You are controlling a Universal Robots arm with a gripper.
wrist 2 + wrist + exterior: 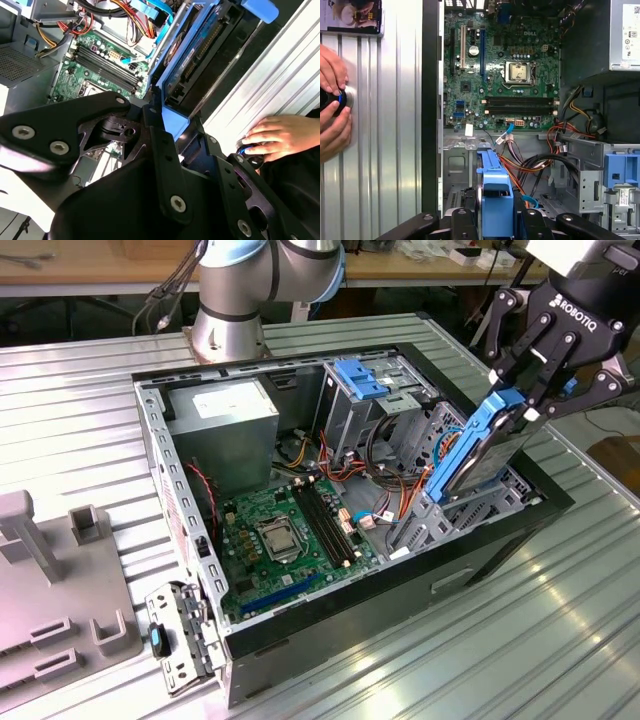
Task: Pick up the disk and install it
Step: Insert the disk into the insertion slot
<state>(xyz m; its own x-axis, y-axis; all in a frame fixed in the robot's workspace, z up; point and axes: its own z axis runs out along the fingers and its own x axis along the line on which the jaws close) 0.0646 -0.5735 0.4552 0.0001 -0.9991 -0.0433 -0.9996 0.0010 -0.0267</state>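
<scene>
I have the end effector [522, 400] in the upper right of the exterior view, its black fingers clamped on the top end of the disk [478, 448]. The disk hangs tilted, blue rail outward, over the front corner of the open computer case [470, 565]. Its lower end reaches down to the grey metal drive cage [440, 515] there. I cannot tell whether it touches the cage.

In the first wrist view the blue end of the disk [495, 192] sits between the fingers of the end effector [495, 222], with the motherboard [505, 75] beyond it. In the second wrist view I see the disk [197, 57] edge-on, running away from the end effector [170, 122] along the inside of the case wall.

The case lies on its side on a ribbed metal surface [500, 660]. A person's hand [277, 136] rests on that surface beside the case, on a small dark round knob [332, 97].
</scene>
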